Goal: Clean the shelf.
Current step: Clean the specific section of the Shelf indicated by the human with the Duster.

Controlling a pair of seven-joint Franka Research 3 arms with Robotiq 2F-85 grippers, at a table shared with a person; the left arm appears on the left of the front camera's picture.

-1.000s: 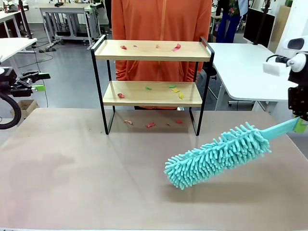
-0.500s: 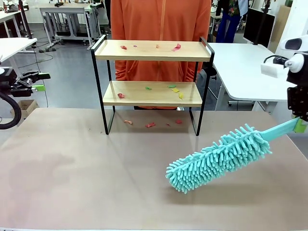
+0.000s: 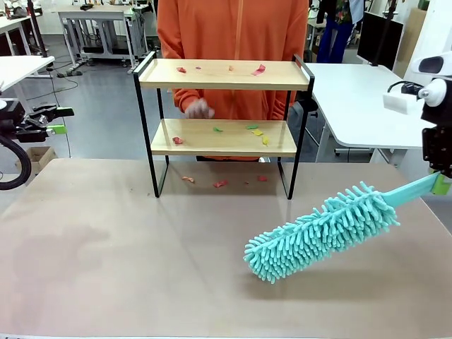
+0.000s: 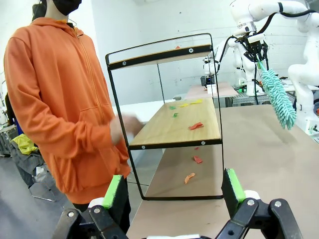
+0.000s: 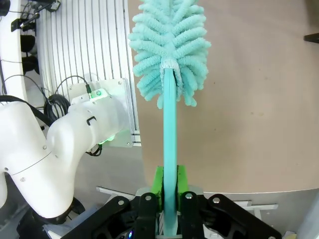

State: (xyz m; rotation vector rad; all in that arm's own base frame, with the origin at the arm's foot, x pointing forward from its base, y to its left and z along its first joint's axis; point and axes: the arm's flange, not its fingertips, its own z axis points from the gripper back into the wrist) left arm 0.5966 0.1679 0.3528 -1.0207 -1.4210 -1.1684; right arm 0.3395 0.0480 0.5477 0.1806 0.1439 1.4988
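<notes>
The shelf point(image 3: 212, 78) is pale matt wood boards, smooth-looking, in a thin black metal frame. The duster point(image 3: 321, 229) is shaggy teal cloth strands on a smooth plastic handle point(image 5: 169, 149), and the table point(image 3: 106, 247) has a flat, matt beige top. The person's orange hoodie point(image 3: 233, 28) looks like soft, plain cloth.

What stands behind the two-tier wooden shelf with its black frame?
A person in an orange hooded top, one hand visible between the boards, which cover strips of the torso.
</notes>
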